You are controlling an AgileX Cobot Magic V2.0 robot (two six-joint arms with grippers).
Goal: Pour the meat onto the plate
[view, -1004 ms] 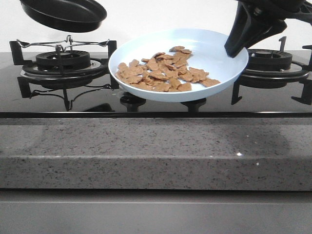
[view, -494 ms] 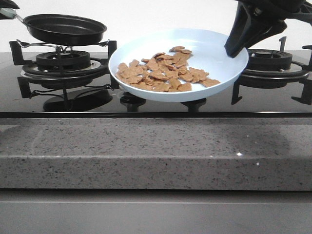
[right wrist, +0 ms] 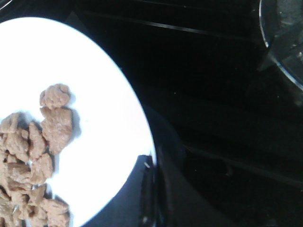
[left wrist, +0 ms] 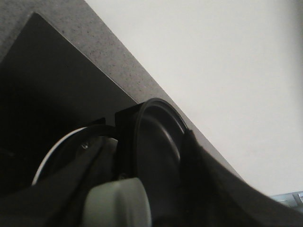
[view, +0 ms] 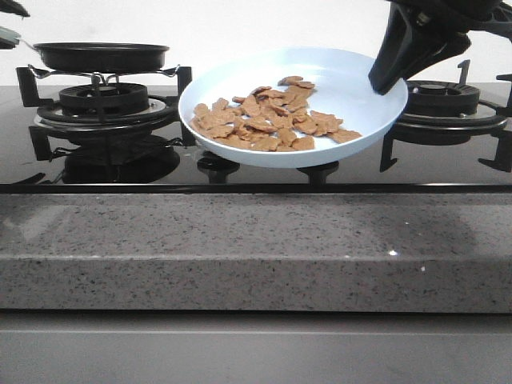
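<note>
Meat (view: 270,122), a loose heap of thin, flat, brown-orange pieces, lies in the round, shallow, pale-blue glossy plate (view: 352,90), gathered toward the side nearer the camera and the robot's left, which is the low side of the dish. The plate is held off the black glass hob, tilted so that its near-left rim hangs lowest and its far-right rim rides highest; that slant fits the way it is gripped, by one edge only. The right gripper (view: 390,74), a black two-fingered claw coming down from the upper right, pinches that raised rim, and the right wrist view shows a dark finger (right wrist: 150,198) lapped over the white edge with the pieces spread just beyond it. I judge the plate is kept up between the two burners so it could stand under the pan's lip, near enough to catch what slid out. The black round frying pan (view: 102,56) now sits level on the left burner's metal grate (view: 104,80), and nothing can be seen inside it from the front; its rim hides the floor of the pan. The left gripper (view: 8,22) is barely in view at the edge, at the pan's pale handle (left wrist: 118,205), and it is opening to let go. With the meat on the plate, the pour looks done.
</note>
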